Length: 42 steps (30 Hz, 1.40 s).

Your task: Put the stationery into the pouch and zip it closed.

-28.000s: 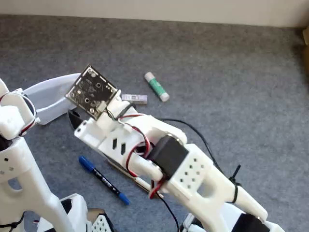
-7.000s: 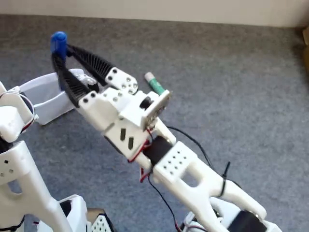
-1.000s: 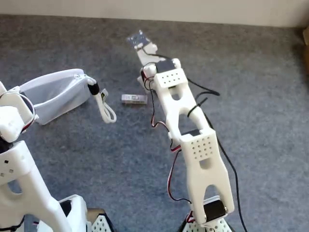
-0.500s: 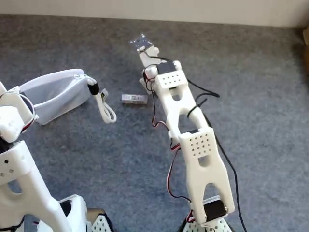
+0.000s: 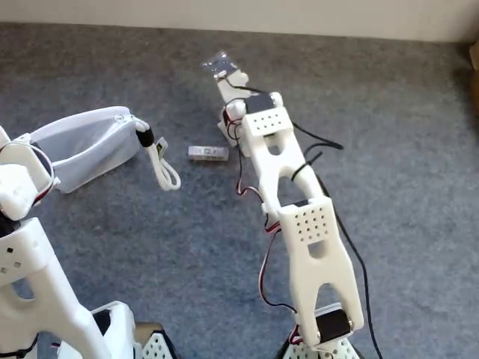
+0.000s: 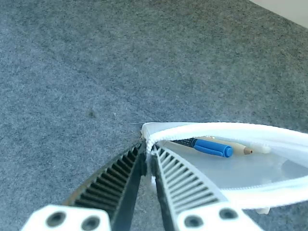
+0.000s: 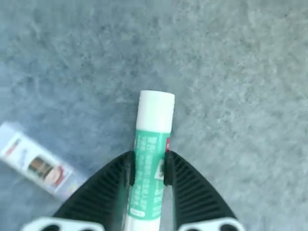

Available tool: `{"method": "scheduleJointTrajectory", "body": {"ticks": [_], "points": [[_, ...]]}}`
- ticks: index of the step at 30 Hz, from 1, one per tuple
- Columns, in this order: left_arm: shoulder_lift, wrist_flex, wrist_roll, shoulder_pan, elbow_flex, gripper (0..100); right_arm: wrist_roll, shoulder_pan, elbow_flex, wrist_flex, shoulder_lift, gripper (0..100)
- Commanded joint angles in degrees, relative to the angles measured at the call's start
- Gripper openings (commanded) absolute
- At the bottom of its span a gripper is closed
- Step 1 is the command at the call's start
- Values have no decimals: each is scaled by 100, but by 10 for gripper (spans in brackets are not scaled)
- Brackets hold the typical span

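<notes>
The left arm (image 5: 30, 254) is standing nearest, on the near side of the pouch (image 5: 90, 149), and the left gripper (image 6: 148, 151) is pinching the pouch's white zipper rim at one end, its ribbed black jaws closed tight on the fabric with no gap between them. The pouch is lying on its side on the grey carpet (image 5: 389, 134) with its mouth gaping open. Inside the pouch a blue pen (image 6: 211, 147) is lying along the lower wall, and a pale beige stick (image 6: 250, 150) is resting just beside the pen, deeper in; what it is, I cannot tell. At the pouch's open end, away from the left arm, a white cable loop (image 5: 166, 170) is trailing onto the carpet from a black tie. Just beyond that loop, near the pouch's mouth but apart from it, a small clear case (image 5: 207, 152) is lying flat. The right arm (image 5: 299, 224) is stretching out past the case, farther from the pouch. The right gripper (image 7: 147, 161) is clamping a green-and-white glue stick (image 7: 153, 144) by its green barrel, one black finger pressing each side, the white cap sticking out ahead of the fingertips. The clear case is lying near the glue stick, on its pouch side.
</notes>
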Motion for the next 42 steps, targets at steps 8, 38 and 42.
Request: {"method": "scheduleJointTrajectory", "body": {"ticks": [8, 38, 42], "points": [[110, 9, 44, -66, 224, 7, 35, -541, -2193, 2220, -295, 4], [75, -123, 35, -66, 382, 7, -659, -1007, -4347, 3099, -1411, 4], [75, -123, 35, -66, 382, 7, -677, -1007, -4347, 3099, -1552, 4]]}}
